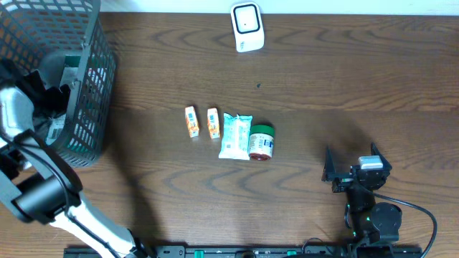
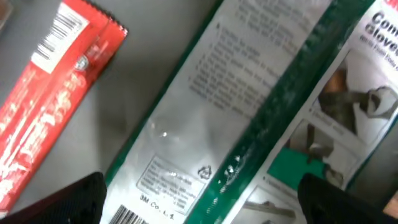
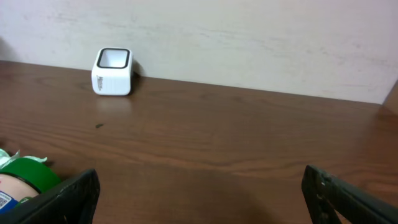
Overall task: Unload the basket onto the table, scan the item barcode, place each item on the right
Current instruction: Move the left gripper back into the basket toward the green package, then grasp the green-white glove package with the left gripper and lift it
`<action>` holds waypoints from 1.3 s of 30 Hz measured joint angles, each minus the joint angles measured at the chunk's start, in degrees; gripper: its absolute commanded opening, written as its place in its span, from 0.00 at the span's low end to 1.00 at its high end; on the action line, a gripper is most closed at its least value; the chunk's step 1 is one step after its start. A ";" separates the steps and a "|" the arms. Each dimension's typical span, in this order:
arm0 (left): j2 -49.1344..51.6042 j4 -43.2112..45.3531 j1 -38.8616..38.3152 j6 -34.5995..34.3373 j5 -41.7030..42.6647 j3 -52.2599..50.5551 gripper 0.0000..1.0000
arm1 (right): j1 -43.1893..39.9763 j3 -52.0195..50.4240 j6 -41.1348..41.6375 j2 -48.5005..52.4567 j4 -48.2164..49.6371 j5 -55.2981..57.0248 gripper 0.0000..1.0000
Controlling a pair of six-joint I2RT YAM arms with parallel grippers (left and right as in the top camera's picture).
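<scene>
Four small goods sit in a row on the dark wood-grain bench (image 1: 323, 86): two orange cartons (image 1: 191, 122), a crinkly white pouch (image 1: 235, 135) and a green-lidded jar (image 1: 261, 141). Inside the grey mesh basket (image 1: 90, 107), the left hand (image 2: 202, 199) hangs spread wide over a glossy green-and-silver packet (image 2: 249, 112) (print blurred, edges cut off), seemingly not gripping it. A red wrapper (image 2: 56, 106) lies beside the packet. The right hand (image 1: 356, 161) gapes empty. The boxy white scanner (image 1: 247, 26) stands near the pale wall.

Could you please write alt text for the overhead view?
A dark wooden table seen from above holds a central row of small items: two orange boxes, a white packet and a green-lidded jar. A white scanner sits at the far edge, the left arm reaches into a grey mesh basket, and the right gripper is open and empty.
</scene>
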 measured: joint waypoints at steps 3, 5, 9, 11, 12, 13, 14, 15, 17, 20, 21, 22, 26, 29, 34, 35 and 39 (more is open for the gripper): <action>1.95 -4.31 -0.57 0.59 0.00 6.19 0.99 | 0.00 0.00 0.00 0.00 0.00 0.00 0.99; 1.99 -5.29 -0.96 0.68 0.07 8.68 0.99 | 0.00 0.00 0.00 0.00 -0.02 0.00 0.99; 2.25 -6.80 -1.25 1.62 0.07 10.08 1.00 | 0.00 0.00 0.00 0.00 0.00 0.00 0.99; 3.30 -7.61 -1.25 2.60 0.04 10.10 0.99 | 0.00 0.00 0.00 0.00 -0.02 0.00 0.99; 4.20 -7.78 -1.25 3.13 0.04 10.10 0.99 | 0.00 0.00 0.00 0.00 -0.02 0.00 0.99; 5.16 -7.96 -1.25 3.50 0.04 10.12 0.99 | 0.00 0.00 0.00 0.00 -0.02 0.00 0.99; 6.36 -8.09 -1.25 3.78 0.04 10.12 0.98 | 0.00 0.00 0.00 0.00 -0.02 0.00 0.99; 7.63 -8.17 -1.25 3.96 0.07 10.12 0.98 | 0.00 0.00 0.00 0.00 0.00 0.00 0.99; 10.08 -8.41 -1.25 4.61 -0.24 10.12 0.98 | 0.00 0.00 0.00 0.00 -0.02 0.00 0.99; 10.16 -8.85 -1.31 4.94 -0.28 10.91 0.98 | 0.00 0.00 0.00 0.00 0.00 0.02 0.99; 10.43 -9.07 -1.31 5.20 -0.26 10.91 0.98 | 0.00 0.00 0.00 0.00 -0.02 0.00 0.99; 10.47 -9.33 -1.31 5.18 -0.13 11.06 1.00 | 0.00 0.00 0.00 0.00 0.00 0.00 0.99; 10.47 -10.38 -1.14 5.27 1.90 11.21 0.79 | 0.00 0.00 0.00 0.00 0.00 0.00 0.99; 10.47 -11.28 -0.92 5.35 3.96 11.26 0.60 | 0.00 0.00 0.00 0.00 -0.02 0.00 0.99; 10.69 -11.67 -0.46 5.99 6.91 11.26 0.52 | 0.00 0.00 0.00 0.00 -0.02 0.00 0.99; 10.69 -11.69 -0.33 5.99 7.63 11.26 0.52 | 0.00 0.00 0.00 0.00 -0.02 0.00 0.99; 10.88 -11.72 0.35 6.03 11.87 11.26 0.52 | 0.00 0.00 0.00 0.00 -0.02 0.00 0.99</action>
